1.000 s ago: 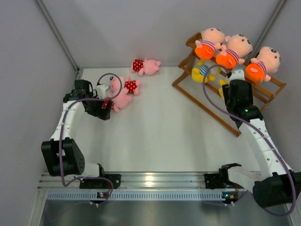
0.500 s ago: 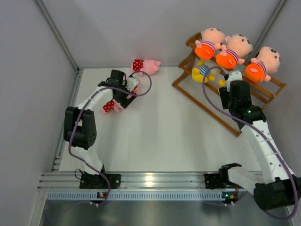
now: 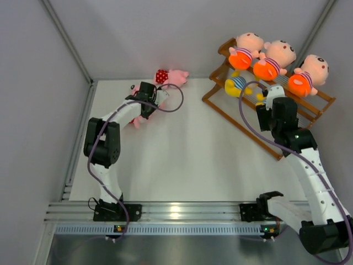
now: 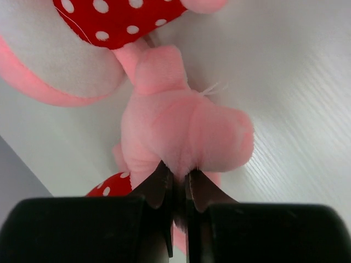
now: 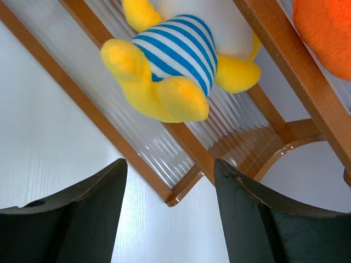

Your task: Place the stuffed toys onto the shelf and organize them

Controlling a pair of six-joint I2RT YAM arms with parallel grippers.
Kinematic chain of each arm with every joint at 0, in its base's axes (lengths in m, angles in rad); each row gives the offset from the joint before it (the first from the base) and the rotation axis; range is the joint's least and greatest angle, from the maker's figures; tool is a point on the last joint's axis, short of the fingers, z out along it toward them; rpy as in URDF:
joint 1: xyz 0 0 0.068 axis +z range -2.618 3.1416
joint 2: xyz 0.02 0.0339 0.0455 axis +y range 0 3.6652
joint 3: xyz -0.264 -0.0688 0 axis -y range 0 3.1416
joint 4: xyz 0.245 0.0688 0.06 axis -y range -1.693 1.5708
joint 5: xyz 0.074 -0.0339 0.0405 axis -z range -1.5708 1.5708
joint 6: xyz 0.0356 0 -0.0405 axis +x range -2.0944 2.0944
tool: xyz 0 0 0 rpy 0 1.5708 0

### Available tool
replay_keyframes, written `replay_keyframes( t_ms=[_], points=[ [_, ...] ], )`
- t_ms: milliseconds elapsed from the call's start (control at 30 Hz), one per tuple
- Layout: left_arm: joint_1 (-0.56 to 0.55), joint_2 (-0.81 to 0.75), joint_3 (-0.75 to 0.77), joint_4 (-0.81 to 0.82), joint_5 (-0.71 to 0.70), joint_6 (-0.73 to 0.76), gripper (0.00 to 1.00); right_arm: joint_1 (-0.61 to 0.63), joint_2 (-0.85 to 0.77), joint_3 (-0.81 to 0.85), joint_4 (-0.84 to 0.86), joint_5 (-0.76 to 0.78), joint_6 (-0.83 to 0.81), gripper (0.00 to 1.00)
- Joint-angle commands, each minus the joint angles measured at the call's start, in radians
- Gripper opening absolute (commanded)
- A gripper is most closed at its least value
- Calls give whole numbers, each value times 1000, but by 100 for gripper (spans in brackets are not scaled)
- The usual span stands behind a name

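On the white bench [image 3: 193, 160], at its far left, our left claw [image 4: 176, 183] is pinching a fold of a pink stuffed toy [image 4: 186, 131], and a polka-dot pink toy [image 3: 172, 77] lies just beyond, near the back wall. To the right, our right claw [image 5: 170, 219] hangs spread over the low front rail of the brown shelf [image 3: 220, 112], with a yellow striped toy [image 5: 170, 60] lying on the slats just past it. Farther back we see a second yellow toy [image 3: 236, 84] on the middle tier and three peach-headed toys [image 3: 273, 59] in orange shorts side by side along the top tier.
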Motion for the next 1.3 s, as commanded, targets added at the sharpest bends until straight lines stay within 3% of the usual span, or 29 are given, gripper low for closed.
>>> replay_keyframes(
  t_ms=[0,100,233,300,400,500,567,733,900,1067,1267],
  points=[
    [-3,-204,10,-131,182,-114,0,26,-66,75,-8,-93,-4,65],
    [-1,-374,51,-228,490,-203,0,58,-104,75,21,-226,-52,64],
    [-1,-536,80,-258,919,-341,0,223,-130,52,68,-314,-176,64],
    [-1,-591,103,-258,1037,-387,0,297,-140,28,97,-389,-246,64],
    [1,-611,138,-257,1293,-511,0,427,-190,-64,274,-536,-305,65],
    [-1,-579,224,-259,1459,-672,0,541,-219,-161,501,-535,-325,67],
    [-1,-554,269,-259,1461,-772,0,642,-195,-189,618,-489,-346,66],
    [-3,-550,376,-254,1344,-855,0,858,-42,-209,845,-333,-458,67],
    [-3,-577,384,-126,1355,-1002,0,873,77,-206,1057,-326,-358,72],
    [-3,-594,364,-127,1329,-987,0,850,218,-65,996,-342,-103,72],
    [-3,-599,359,-126,1330,-981,0,831,287,-29,1000,-323,40,71]
  ],
)
